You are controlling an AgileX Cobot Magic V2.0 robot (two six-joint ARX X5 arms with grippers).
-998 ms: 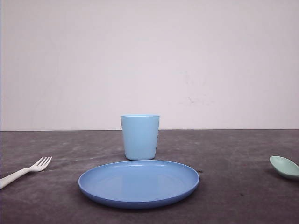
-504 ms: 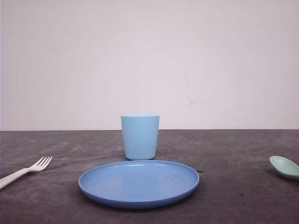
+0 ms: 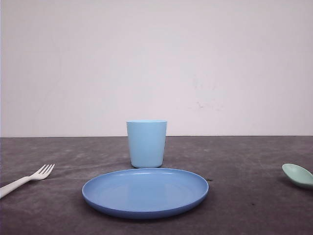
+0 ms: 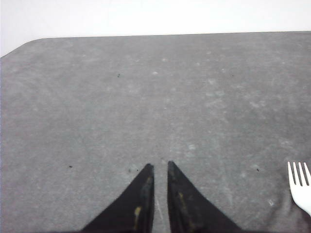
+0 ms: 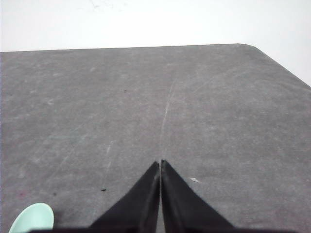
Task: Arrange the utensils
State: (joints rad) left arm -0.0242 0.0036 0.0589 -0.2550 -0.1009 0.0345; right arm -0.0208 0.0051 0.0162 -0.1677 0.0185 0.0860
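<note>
lying apart, one fork [image 3: 27, 179], one spoon [image 3: 298, 175]

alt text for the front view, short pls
A round blue plate lies centered on a dark grey table, a light blue cup upright just behind it. A white fork lies far left, a mint-green spoon far right.

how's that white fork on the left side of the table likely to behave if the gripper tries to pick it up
The white fork looks like thin plastic, so it is probably light and fairly stiff. It lies flat on the dark table, so pads may struggle to get under it and could skid it sideways. Its slim tines might flex or snap if squeezed hard.
</note>
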